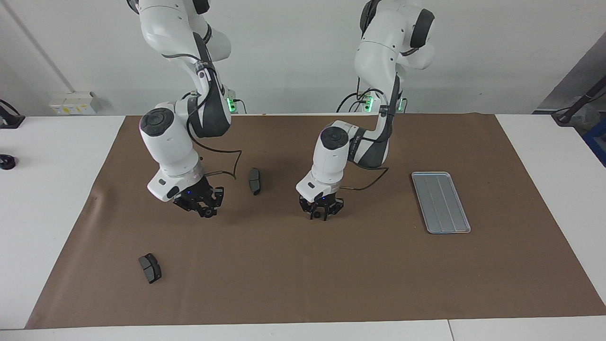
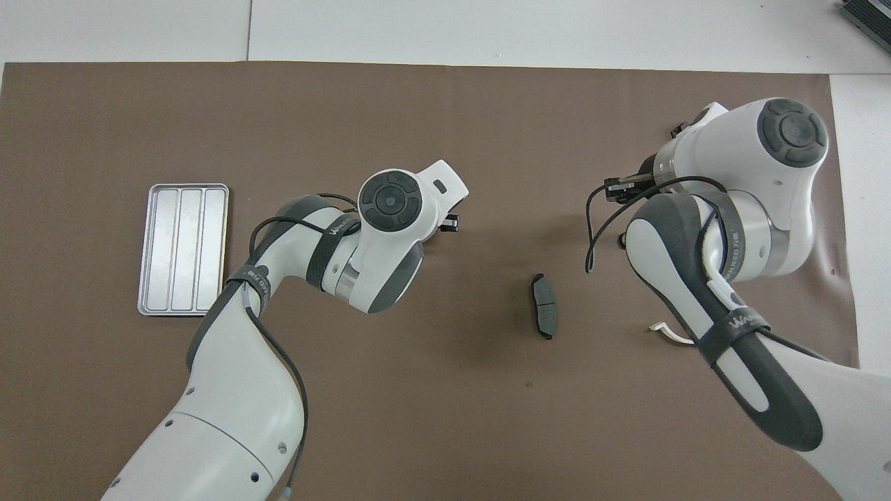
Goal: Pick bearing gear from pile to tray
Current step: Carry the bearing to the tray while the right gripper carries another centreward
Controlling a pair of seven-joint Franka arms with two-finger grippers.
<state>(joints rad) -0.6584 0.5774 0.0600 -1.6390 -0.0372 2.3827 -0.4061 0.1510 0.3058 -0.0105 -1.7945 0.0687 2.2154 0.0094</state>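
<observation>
The silver ridged tray lies on the brown mat toward the left arm's end; it also shows in the overhead view and holds nothing. One dark grey brake-pad piece lies between the two grippers. A second one lies farther from the robots, toward the right arm's end. A white bracket peeks out from under the right arm. No black rings show clearly. My left gripper hangs low over the mid mat. My right gripper hangs well above the mat beside the nearer pad.
The brown mat covers most of the white table. A power strip and a black object sit off the mat at the right arm's end. Cables hang from both wrists.
</observation>
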